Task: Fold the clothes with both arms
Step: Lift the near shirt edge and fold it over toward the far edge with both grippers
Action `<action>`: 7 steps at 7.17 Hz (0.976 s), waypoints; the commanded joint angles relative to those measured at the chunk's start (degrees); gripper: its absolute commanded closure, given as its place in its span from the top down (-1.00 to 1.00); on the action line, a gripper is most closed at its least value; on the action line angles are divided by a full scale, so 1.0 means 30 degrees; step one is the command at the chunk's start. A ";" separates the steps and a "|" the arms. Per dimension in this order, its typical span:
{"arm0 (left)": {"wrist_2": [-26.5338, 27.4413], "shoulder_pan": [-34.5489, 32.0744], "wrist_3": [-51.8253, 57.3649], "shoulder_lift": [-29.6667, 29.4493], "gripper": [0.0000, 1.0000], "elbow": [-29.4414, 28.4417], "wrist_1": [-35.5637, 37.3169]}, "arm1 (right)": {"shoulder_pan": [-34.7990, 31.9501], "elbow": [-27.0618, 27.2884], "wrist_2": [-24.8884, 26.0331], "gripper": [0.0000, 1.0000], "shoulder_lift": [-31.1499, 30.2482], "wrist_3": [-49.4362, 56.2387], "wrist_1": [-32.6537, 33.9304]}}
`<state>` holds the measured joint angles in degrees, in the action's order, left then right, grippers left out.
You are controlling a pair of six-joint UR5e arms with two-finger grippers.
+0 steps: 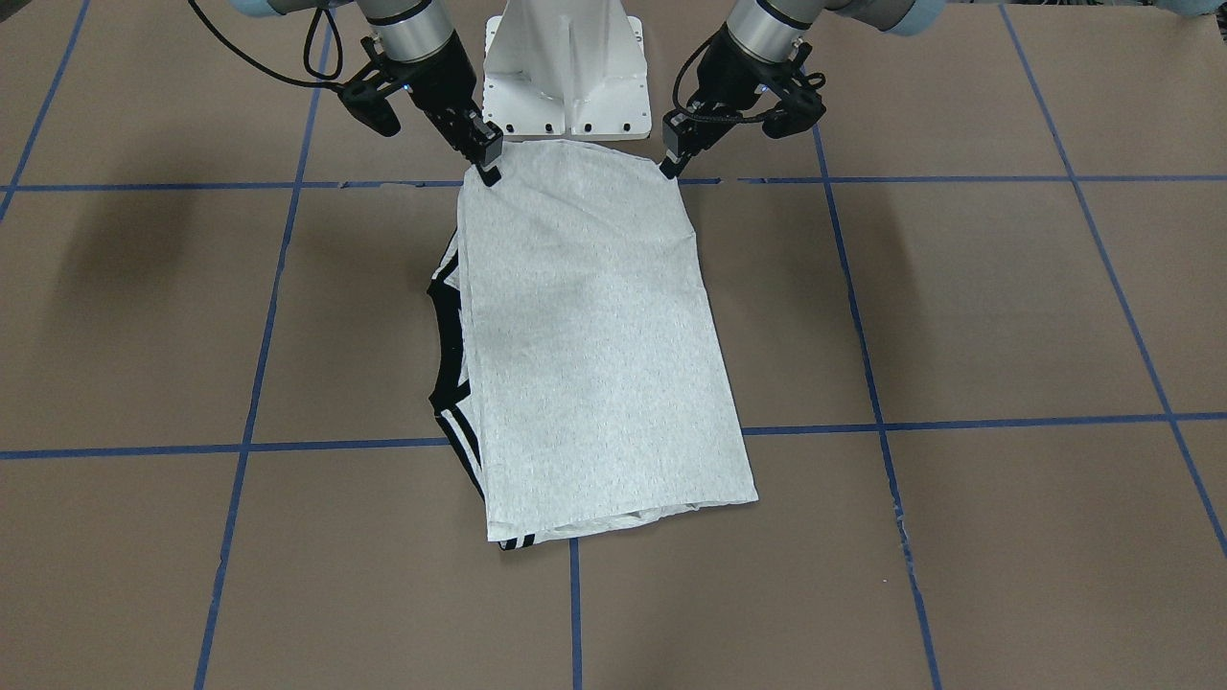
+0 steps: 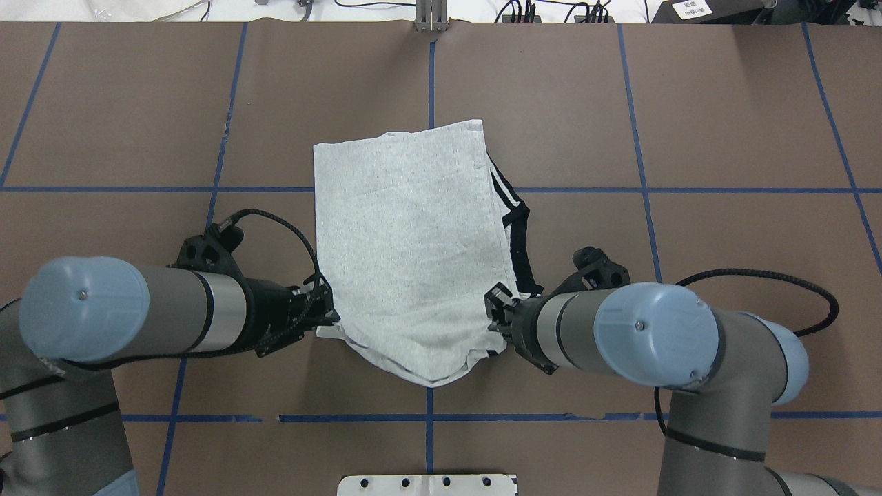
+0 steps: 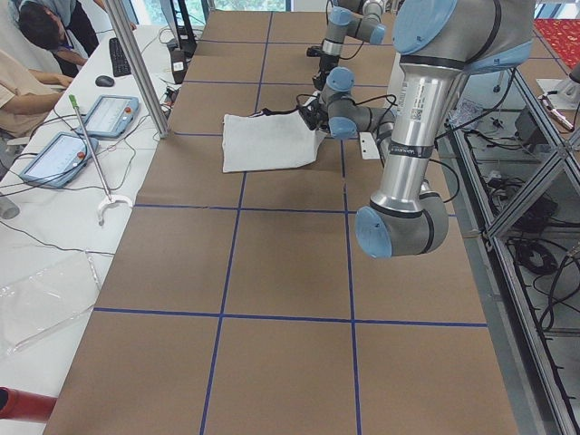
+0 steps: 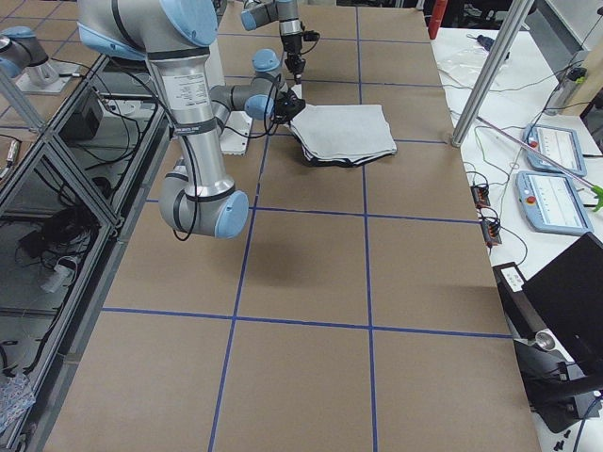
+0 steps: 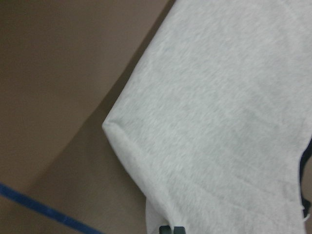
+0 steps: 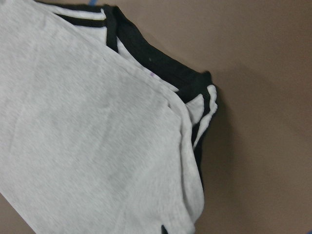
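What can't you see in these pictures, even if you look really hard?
- T-shirt inner layers: folded under its plain grey top, every view.
- Left gripper and right gripper fingertips: hidden by the wrists, overhead view.
- Most of each gripper: cut off by the bottom edge, both wrist views.
- Tablets, their screens: too small, side views.

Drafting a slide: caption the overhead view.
Left arm and right arm, jaws shut on the near corners of a folded grey T-shirt, its black striped trim showing on the right.

No legible text, no readable labels
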<state>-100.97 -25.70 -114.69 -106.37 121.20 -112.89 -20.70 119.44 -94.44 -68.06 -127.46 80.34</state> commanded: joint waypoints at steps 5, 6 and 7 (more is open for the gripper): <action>-0.0095 -0.3853 0.3217 -0.1896 -1.00 -0.3188 -0.0339 | -0.5929 -1.0499 -0.3675 -1.00 0.7791 0.1057 -0.0582; -0.0095 -0.4145 0.4034 -0.2014 -1.00 -0.3657 -0.0368 | -0.6280 -1.2344 -0.3705 -1.00 0.8034 0.1001 -0.2907; -0.0095 -0.4322 0.4303 -0.2740 -1.00 -0.5576 -0.1616 | -0.6428 -1.3233 -0.3705 -1.00 0.8066 0.1117 -0.3569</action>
<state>-101.26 -37.91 -103.32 -112.79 109.37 -114.95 -39.17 84.35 -105.46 -44.73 -124.41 73.43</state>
